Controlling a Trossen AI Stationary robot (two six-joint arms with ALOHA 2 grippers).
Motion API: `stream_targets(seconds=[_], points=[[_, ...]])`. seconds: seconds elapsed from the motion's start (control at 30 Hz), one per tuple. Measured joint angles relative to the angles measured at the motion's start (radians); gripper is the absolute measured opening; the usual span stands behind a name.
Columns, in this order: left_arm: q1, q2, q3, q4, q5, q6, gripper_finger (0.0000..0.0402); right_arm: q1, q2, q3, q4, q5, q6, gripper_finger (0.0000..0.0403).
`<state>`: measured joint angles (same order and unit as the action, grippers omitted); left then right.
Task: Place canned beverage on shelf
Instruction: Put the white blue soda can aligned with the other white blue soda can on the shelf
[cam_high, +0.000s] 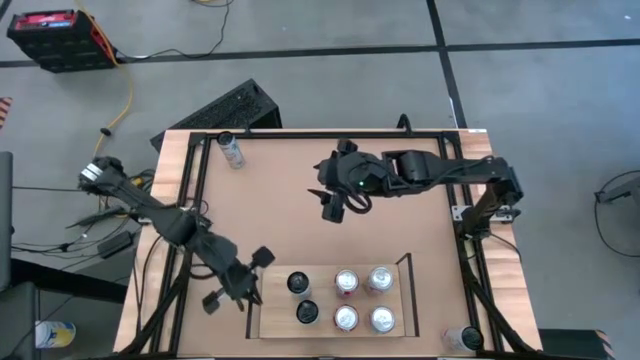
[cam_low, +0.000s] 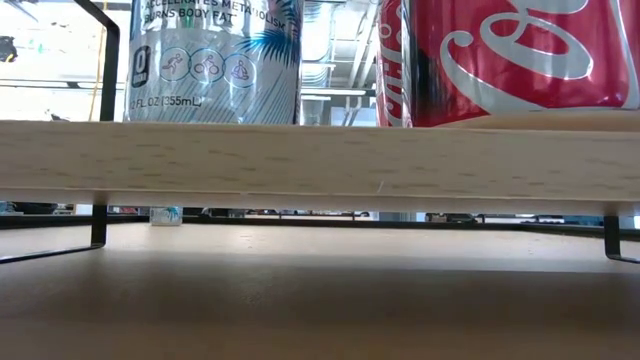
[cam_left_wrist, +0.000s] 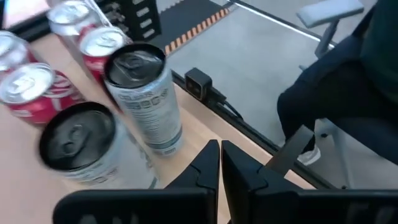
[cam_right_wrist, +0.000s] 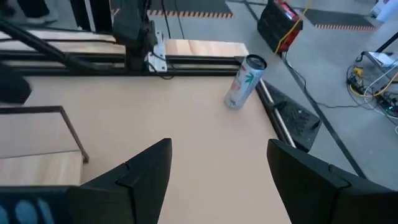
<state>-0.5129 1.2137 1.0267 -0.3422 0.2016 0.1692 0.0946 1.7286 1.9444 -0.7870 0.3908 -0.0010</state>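
1. The brown wooden bench with a black frame (cam_high: 300, 215) carries everything; the high view shows it whole, with both arms over it.
2. The small pale plank shelf with thin black end rails (cam_high: 275, 318) lies along the near edge of the bench, towards the middle. It already holds six cans in two rows: two dark-topped slim silver cans (cam_high: 298, 284) at its left end and four silver-topped red cans (cam_high: 346, 283) to their right.
3. One tall slim silver can with a leaf print (cam_high: 231, 151) is not yet on the shelf. It stands upright near the far-left corner of the bench, well apart from both arms.
4. The right hand (cam_high: 333, 204) hovers over the middle of the bench with its fingers spread wide and nothing between them; its wrist view looks towards that lone can (cam_right_wrist: 245, 81).
5. The left hand (cam_high: 238, 287) is just beside the shelf's left end, fingers pressed together, holding nothing.
6. Judged from this, the step in hand is the shut left hand's move towards the dark-topped cans on the shelf. The next move calls for bringing the left hand rightwards to those cans, while the right hand stays over the middle of the bench.
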Motion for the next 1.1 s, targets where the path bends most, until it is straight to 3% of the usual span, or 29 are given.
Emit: stream_targets(seconds=[0.6, 1.1], points=[[0.008, 0.226, 0.002, 0.089, 0.006, 0.051, 0.0000, 0.016, -0.019, -0.002, -0.018, -0.002, 0.011, 0.0286], [0.092, 0.229, 0.000, 0.109, -0.001, 0.072, 0.0000, 0.014, -0.019, -0.002, -0.021, -0.002, 0.000, 0.0286]])
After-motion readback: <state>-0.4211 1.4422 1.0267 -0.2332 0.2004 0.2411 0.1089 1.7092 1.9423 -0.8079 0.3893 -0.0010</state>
